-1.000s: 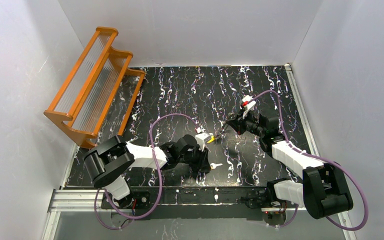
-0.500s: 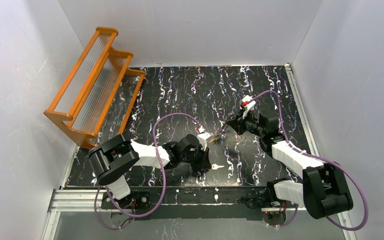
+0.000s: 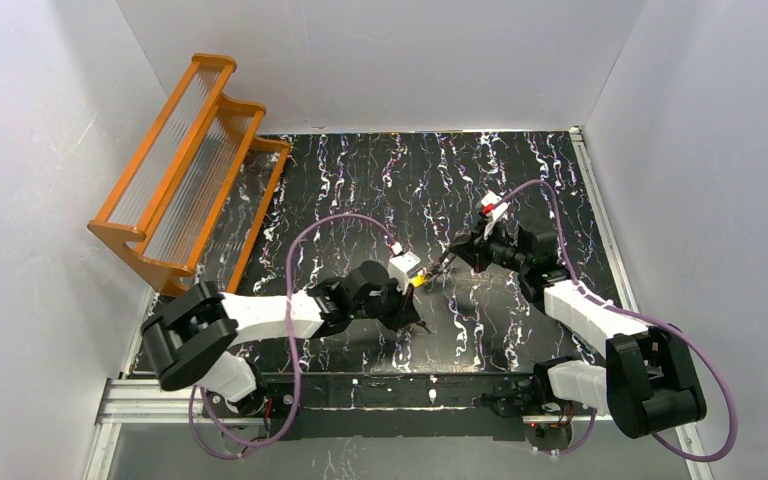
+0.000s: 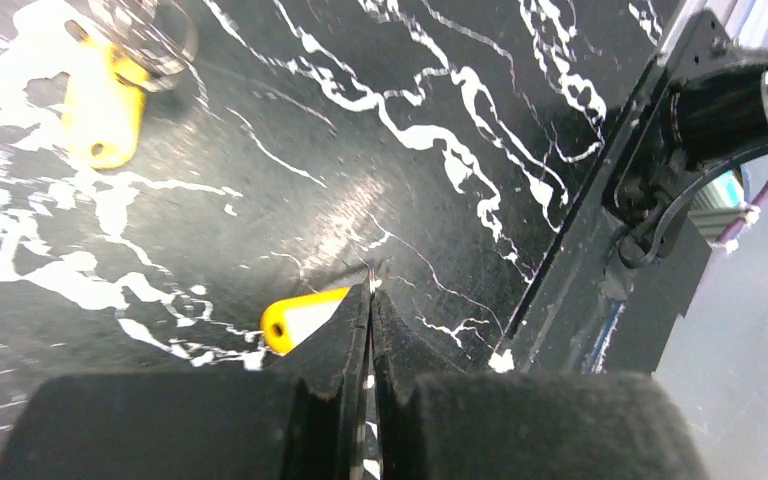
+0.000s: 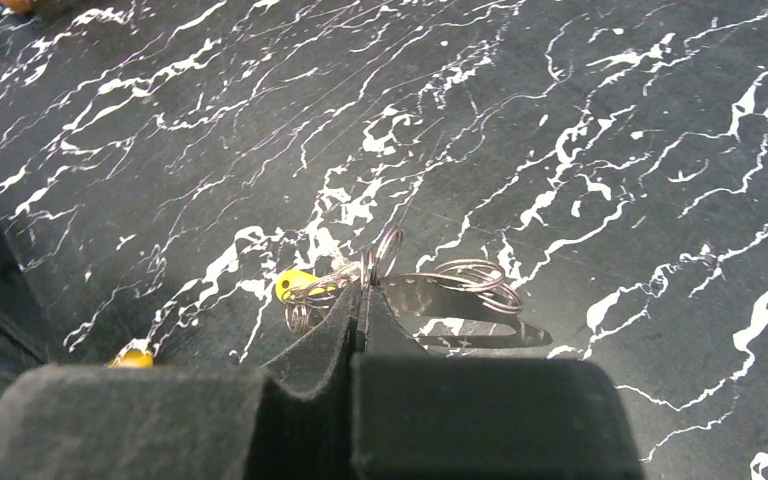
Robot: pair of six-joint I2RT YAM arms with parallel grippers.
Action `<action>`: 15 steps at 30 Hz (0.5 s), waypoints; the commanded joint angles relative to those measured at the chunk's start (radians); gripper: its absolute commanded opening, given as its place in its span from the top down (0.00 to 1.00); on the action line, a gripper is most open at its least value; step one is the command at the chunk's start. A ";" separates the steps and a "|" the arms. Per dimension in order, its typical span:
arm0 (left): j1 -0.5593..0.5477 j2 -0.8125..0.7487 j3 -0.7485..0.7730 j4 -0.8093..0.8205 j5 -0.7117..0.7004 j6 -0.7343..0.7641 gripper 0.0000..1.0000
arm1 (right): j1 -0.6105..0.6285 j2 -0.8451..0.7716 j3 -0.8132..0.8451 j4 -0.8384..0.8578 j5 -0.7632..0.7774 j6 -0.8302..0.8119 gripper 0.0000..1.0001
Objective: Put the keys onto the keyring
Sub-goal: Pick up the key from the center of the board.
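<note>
My left gripper point(image 4: 371, 290) is shut a little above the black marbled table near the front edge. A key's yellow head point(image 4: 300, 320) pokes out to the left of its fingers, and the silver blade tip shows between the tips. From above, the gripper point(image 3: 417, 322) covers that key. The other yellow key point(image 5: 295, 284) hangs above the table tangled in thin wire loops of the keyring point(image 5: 470, 275). My right gripper point(image 5: 362, 290) is shut on an upright loop of that keyring. The tangled key shows in the left wrist view point(image 4: 100, 105) and from above point(image 3: 419, 281).
An orange wooden rack point(image 3: 185, 170) leans against the left wall at the back. White walls close in the table on three sides. The metal front rail point(image 4: 600, 250) and an arm base run right beside my left gripper.
My left gripper has closed on the loose key by the front edge and come up a little. The key no longer shows from above. The right arm has held still.
</note>
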 commanded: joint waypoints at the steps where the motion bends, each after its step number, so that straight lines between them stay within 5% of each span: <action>1: 0.027 -0.141 0.036 -0.173 -0.126 0.148 1.00 | 0.004 -0.005 0.085 -0.035 -0.105 -0.048 0.99; 9: 0.037 -0.352 0.121 -0.466 -0.325 0.452 1.00 | 0.034 0.039 0.187 -0.177 -0.263 -0.134 0.99; 15: 0.037 -0.461 0.117 -0.487 -0.356 0.613 1.00 | 0.119 0.103 0.277 -0.332 -0.355 -0.252 0.99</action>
